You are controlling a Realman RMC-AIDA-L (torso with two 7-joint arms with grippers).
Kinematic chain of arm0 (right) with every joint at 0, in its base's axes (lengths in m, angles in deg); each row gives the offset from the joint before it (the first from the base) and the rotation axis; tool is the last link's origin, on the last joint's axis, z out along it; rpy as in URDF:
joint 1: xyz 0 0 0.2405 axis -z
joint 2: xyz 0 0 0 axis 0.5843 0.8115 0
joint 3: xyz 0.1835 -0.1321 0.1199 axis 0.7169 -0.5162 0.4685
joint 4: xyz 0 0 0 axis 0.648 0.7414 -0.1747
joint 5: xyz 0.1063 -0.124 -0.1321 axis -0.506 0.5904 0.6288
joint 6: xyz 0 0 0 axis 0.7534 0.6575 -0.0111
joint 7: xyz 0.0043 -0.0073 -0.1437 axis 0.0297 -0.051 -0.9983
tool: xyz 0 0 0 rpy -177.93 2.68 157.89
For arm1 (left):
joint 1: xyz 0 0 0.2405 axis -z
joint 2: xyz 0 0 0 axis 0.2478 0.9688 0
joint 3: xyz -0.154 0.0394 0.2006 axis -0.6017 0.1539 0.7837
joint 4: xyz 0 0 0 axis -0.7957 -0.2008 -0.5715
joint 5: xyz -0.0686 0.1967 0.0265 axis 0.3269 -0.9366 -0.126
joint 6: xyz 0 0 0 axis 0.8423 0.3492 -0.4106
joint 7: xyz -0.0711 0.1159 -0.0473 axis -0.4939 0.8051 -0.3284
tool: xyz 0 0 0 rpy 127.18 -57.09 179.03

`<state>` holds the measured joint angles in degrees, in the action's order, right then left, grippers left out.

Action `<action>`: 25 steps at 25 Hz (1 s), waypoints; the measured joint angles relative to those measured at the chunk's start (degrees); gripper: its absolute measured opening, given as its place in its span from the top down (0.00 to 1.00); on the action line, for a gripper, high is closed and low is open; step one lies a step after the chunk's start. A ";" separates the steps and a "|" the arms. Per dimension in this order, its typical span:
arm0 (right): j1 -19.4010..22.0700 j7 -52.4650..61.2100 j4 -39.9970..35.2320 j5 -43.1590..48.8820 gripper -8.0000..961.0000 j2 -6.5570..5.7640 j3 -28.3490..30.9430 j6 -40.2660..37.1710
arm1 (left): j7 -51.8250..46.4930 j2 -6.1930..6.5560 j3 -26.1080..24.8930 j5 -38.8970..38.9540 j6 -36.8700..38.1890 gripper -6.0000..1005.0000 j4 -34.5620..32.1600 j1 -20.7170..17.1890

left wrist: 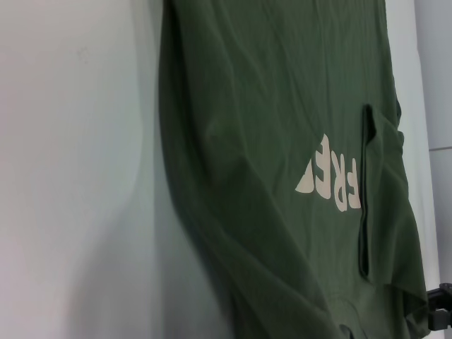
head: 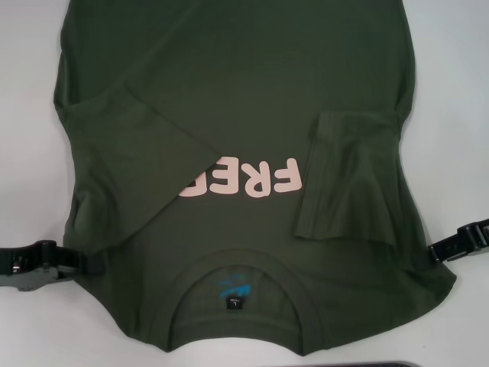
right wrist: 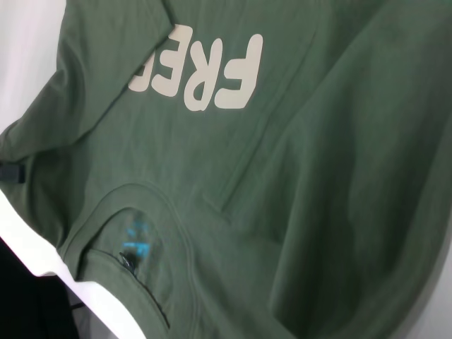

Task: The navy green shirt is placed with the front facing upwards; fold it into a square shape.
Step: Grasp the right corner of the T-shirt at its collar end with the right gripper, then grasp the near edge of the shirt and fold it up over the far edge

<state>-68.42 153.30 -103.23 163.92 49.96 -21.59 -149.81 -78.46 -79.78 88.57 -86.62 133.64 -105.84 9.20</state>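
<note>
We see both sleeves of the navy green shirt (head: 244,92) folded inward; body folds remain. Left end effector (head: 72,267) and right end effector (head: 439,248) sit at its shoulders; we cannot tell their grip.

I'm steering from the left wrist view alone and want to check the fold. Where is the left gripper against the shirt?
Observer: The left gripper is at the left shoulder edge of the shirt, near the collar end.
Operator: And the right one?
Observer: The right gripper is at the opposite shoulder edge, roughly level with the left.
Operator: Which way does the collar point?
Observer: The collar lies nearest the robot, with a small black label showing inside it.
</note>
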 joint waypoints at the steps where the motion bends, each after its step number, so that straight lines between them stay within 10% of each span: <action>1: 0.06 -0.04 0.04 0.00 0.51 0.01 0.00 -0.04 | -0.02 -0.01 0.02 0.00 0.00 0.99 0.00 0.05; 11: 0.78 0.10 -0.32 0.21 0.96 -0.32 -0.06 -0.27 | 0.62 -0.03 0.32 -0.41 0.86 0.99 0.00 0.34; 25: 2.36 -2.65 -4.02 -0.11 0.98 -0.69 0.74 -3.56 | 6.76 0.22 4.64 -0.70 6.69 0.98 0.00 -0.55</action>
<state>-66.06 150.66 -107.25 163.80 49.27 -20.85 -153.36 -71.70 -79.56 93.21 -87.33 140.33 -105.84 8.64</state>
